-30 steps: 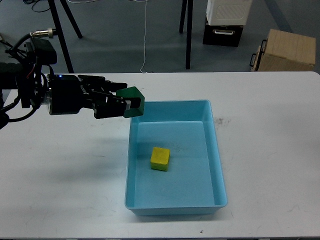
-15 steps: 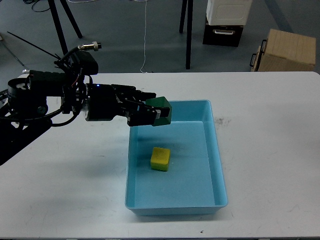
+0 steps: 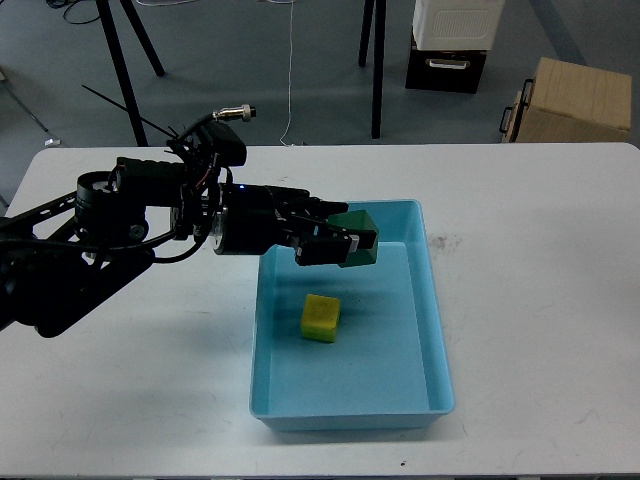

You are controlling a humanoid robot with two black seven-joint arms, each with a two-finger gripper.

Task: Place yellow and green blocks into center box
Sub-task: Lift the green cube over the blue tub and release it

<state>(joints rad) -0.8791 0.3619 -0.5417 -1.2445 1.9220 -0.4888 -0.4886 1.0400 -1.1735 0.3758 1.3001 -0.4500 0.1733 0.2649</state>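
Holding the green block [image 3: 358, 240] pinched between its fingers, the left gripper [image 3: 345, 243] now hangs over the box [image 3: 437, 330], inside the rim at the box's 12 o'clock end. Half a second ago the block was over the box's 11-12 o'clock end, already right of the left wall; a second ago it was at the 10-11 o'clock corner, overlapping it. So the block has moved toward 3 o'clock across the frames and now sits above the box floor, not touching it as far as I can tell.

Yellow block [image 3: 321, 318] lies on the box floor, at about 7 o'clock from the green block, apart from it. Same spot in all three frames, unmoved.

Box is light blue, rectangular, long side running 12 to 6, sitting on the white table [image 3: 540, 300]. It has not shifted.

Left arm [image 3: 150, 205] comes in from 9 o'clock, stretched further across the table than before, more of its black links and cables in view. It casts a shadow on the table at the box's 9 o'clock side.

Right gripper is not in view.

Beyond the table at 12-1 o'clock: a wooden cabinet [image 3: 575, 100] and a black-and-white case [image 3: 452, 45] on the floor.
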